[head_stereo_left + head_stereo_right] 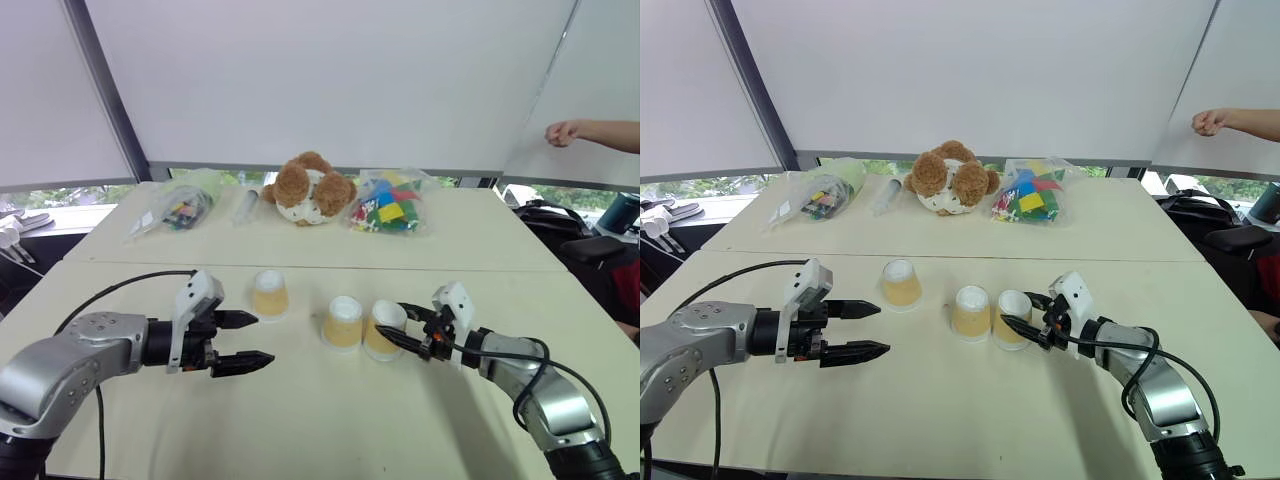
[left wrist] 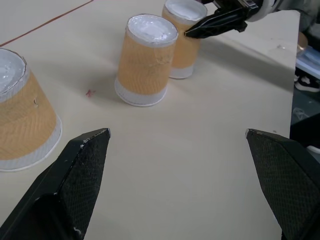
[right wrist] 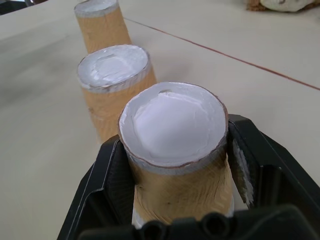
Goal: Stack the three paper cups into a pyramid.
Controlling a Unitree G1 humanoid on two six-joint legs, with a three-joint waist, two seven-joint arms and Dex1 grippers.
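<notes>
So we see our left gripper (image 1: 243,340) hanging wide open just short of the left cup (image 1: 270,294), gripping nothing. Our right gripper (image 1: 392,326) is clamped on the right cup (image 1: 383,328), which touches the middle cup (image 1: 343,321); all three sit upside down on the table (image 1: 300,420). Behind the middle cup there's a teddy bear (image 1: 309,188), flanked by a bag of colourful blocks (image 1: 389,204), a syringe (image 1: 246,205) and another bag (image 1: 180,203).

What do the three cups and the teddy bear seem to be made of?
The three cups: probably paper, matte, tan with a faint printed pattern, white ends and rolled edges. The right gripper clamps one. The teddy bear: looks like soft brown plush, fuzzy at the outline.
</notes>
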